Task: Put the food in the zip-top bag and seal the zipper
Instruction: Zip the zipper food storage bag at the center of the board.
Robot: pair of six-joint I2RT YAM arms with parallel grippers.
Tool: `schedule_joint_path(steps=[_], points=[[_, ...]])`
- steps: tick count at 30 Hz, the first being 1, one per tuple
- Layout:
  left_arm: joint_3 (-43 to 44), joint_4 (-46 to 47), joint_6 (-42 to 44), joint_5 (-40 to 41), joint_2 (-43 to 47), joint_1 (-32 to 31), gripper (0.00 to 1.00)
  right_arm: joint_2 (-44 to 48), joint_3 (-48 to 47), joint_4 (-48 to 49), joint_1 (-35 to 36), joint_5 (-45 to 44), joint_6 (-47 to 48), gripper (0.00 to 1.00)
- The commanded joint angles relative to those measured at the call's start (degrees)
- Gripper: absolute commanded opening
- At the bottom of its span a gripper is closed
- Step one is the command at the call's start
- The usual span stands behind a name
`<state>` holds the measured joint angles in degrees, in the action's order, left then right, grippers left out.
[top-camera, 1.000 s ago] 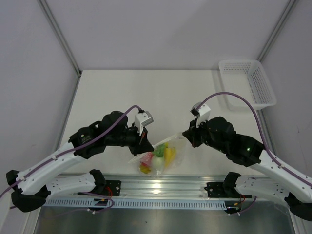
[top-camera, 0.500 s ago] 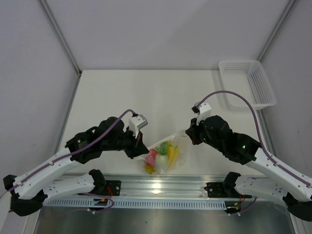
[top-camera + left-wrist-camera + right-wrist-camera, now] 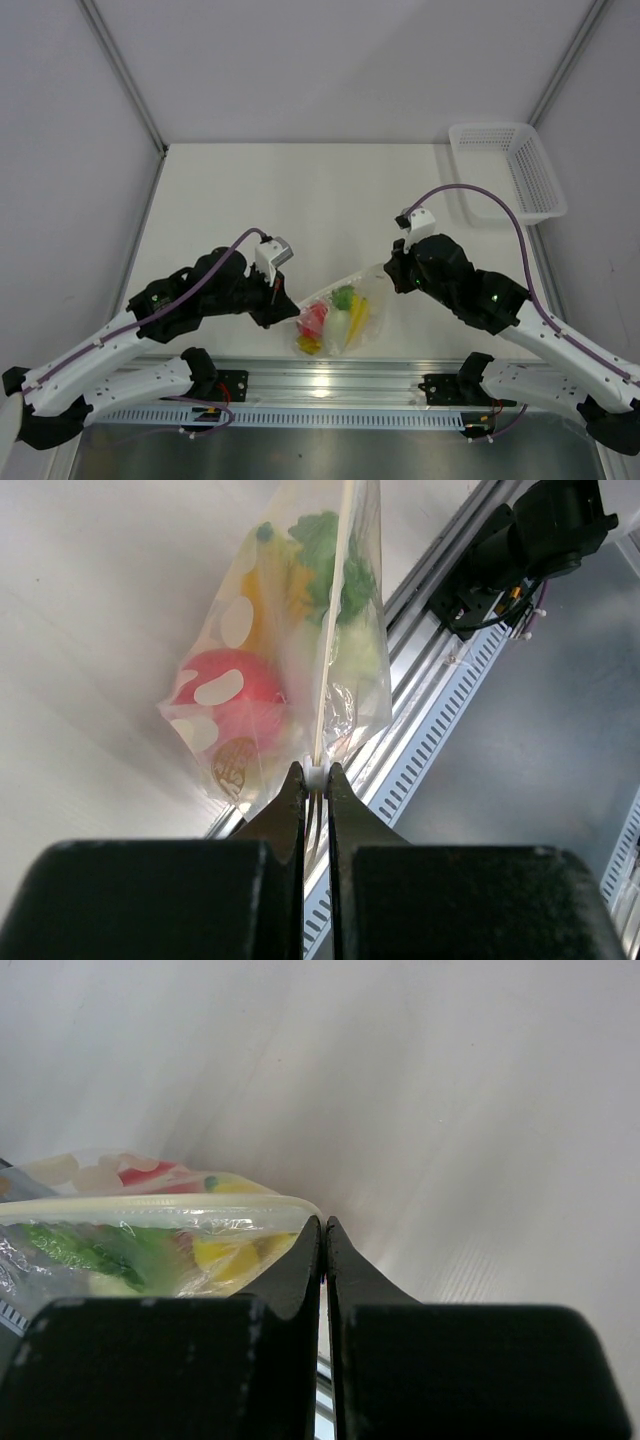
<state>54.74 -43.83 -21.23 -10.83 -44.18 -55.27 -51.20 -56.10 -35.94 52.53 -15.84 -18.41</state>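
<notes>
The clear zip-top bag (image 3: 335, 318) hangs stretched between my two grippers near the table's front edge. The food is inside it: the red fruit (image 3: 313, 317), the radish's green leaves (image 3: 343, 296) and the yellow banana (image 3: 356, 315). My left gripper (image 3: 291, 307) is shut on the zipper (image 3: 330, 660) at the bag's left end, on a small white piece (image 3: 316, 773). In the left wrist view the red fruit (image 3: 235, 695) and the leaves (image 3: 335, 555) show through the plastic. My right gripper (image 3: 386, 275) is shut on the bag's right corner (image 3: 300, 1208); the bag (image 3: 140, 1225) lies to its left.
A white mesh basket (image 3: 506, 170) stands at the back right of the table (image 3: 300, 190). The aluminium rail (image 3: 330, 385) with the arm bases runs along the near edge, just below the bag. Grey walls close in the left and right sides.
My left gripper has slid left and toward the near edge along the bag's top edge. The bag has swung a little with it. The right gripper has moved about as much as the left.
</notes>
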Motion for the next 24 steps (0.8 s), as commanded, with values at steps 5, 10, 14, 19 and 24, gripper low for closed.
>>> schedule_joint_path(steps=[5, 10, 14, 19, 24], points=[[-1.13, -1.17, -2.67, 2.3, 2.52, -0.19, 0.01, 1.01, -0.24, -0.09, -2.0, -4.11, 0.4, 0.0], [-1.04, -1.87, -2.58, 2.83, 2.79, -0.19, 0.01, 1.28, -0.07, -0.36, -2.35, -4.29, 0.49, 0.0], [-1.3, -2.4, -2.67, 2.83, 3.4, -0.19, 0.0, 1.37, 0.02, -0.53, -3.14, -3.94, 0.66, 0.0], [-1.65, -3.1, -2.94, 3.45, 4.37, -0.19, 0.01, 1.28, 0.28, -0.53, -3.67, -3.59, 0.92, 0.0], [-1.92, -3.89, -3.2, 3.8, 5.33, -0.19, 0.01, 1.37, 0.37, -0.62, -4.19, -3.32, 1.01, 0.0]])
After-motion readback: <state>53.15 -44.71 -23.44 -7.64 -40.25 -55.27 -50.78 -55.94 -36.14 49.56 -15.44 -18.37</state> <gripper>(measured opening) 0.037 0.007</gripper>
